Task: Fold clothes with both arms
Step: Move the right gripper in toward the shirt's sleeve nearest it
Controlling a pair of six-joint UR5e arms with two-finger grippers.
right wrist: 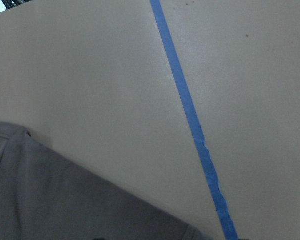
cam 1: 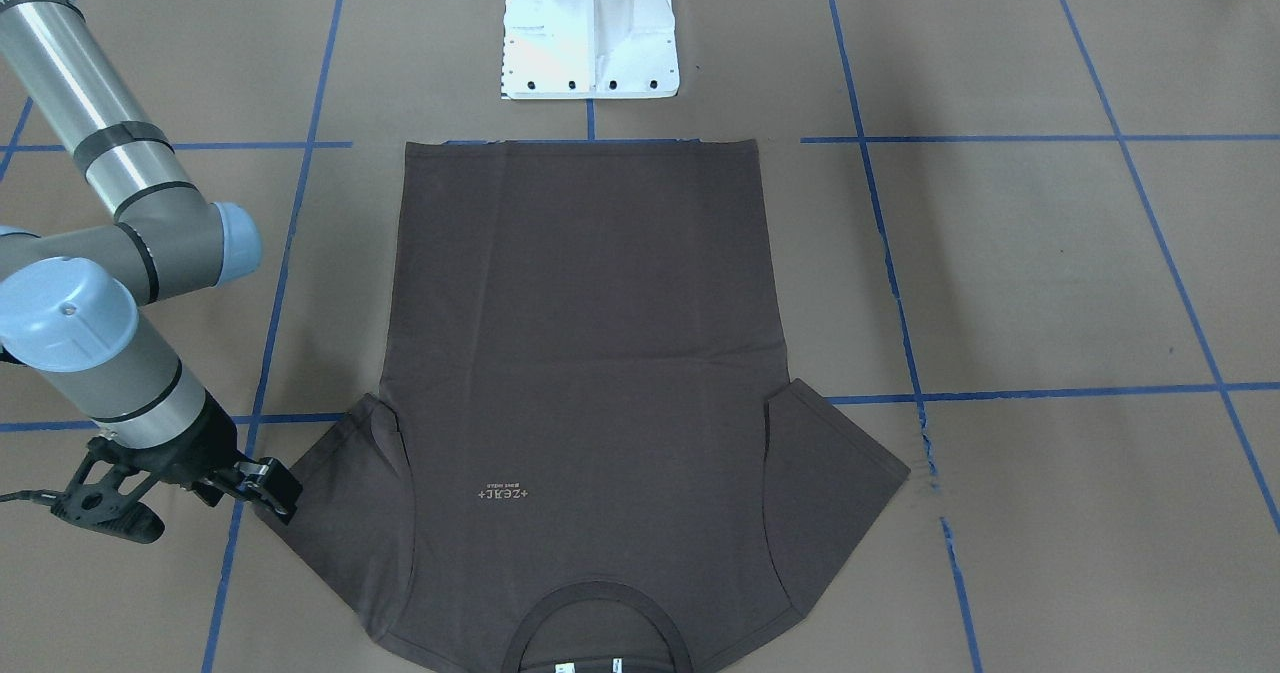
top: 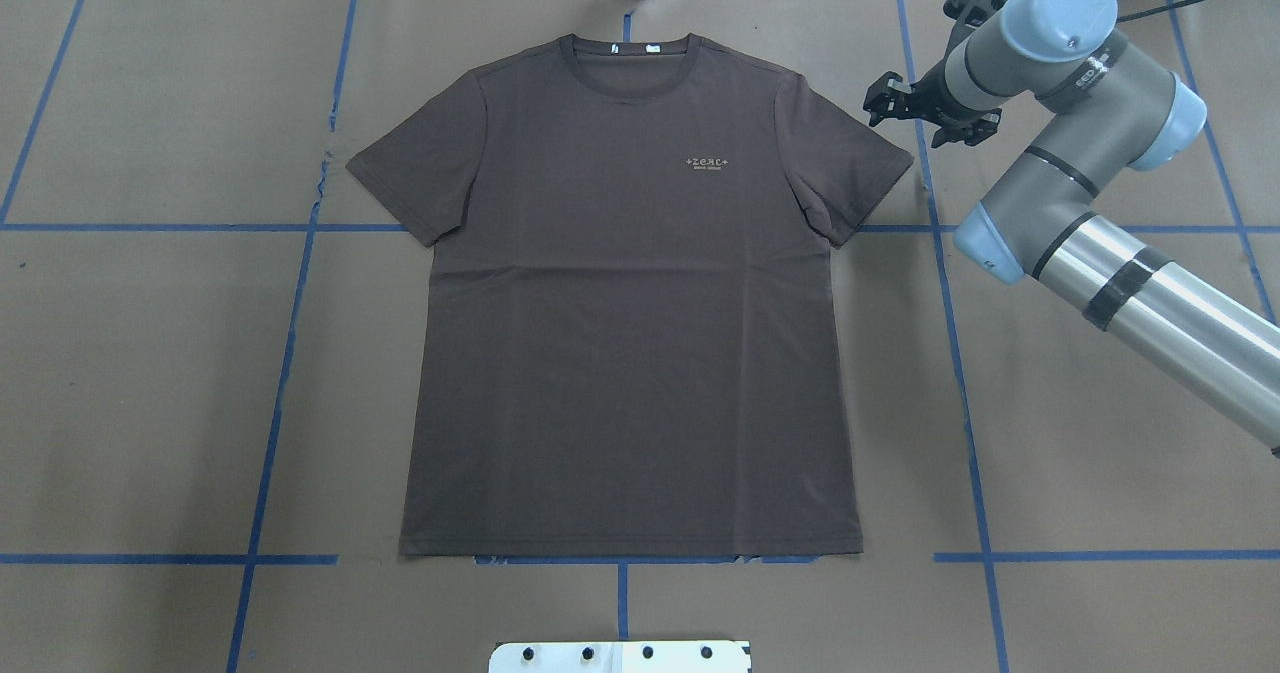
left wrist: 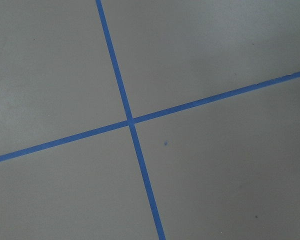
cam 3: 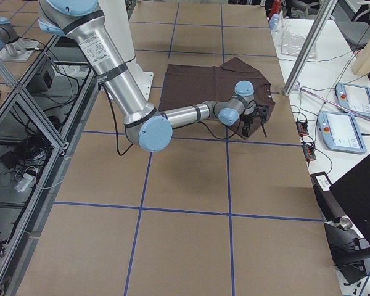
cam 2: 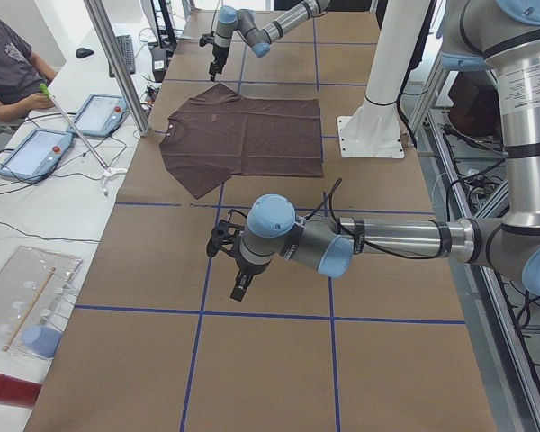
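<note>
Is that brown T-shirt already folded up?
No, the T-shirt lies spread out flat in its full shape, with no part turned over.

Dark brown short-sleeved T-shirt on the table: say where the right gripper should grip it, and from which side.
On the dark brown short-sleeved T-shirt, grip the outer hem of the sleeve on the robot's right. It splays out flat, edge free on the table, with the black right gripper just beside it. Likely best: descend from the outer side and pinch.

T-shirt (top: 620,333) on table (top: 150,353), collar (top: 625,58) away from pedestal (top: 620,656), right end effector (top: 885,103) beside sleeve (top: 850,163)
</note>
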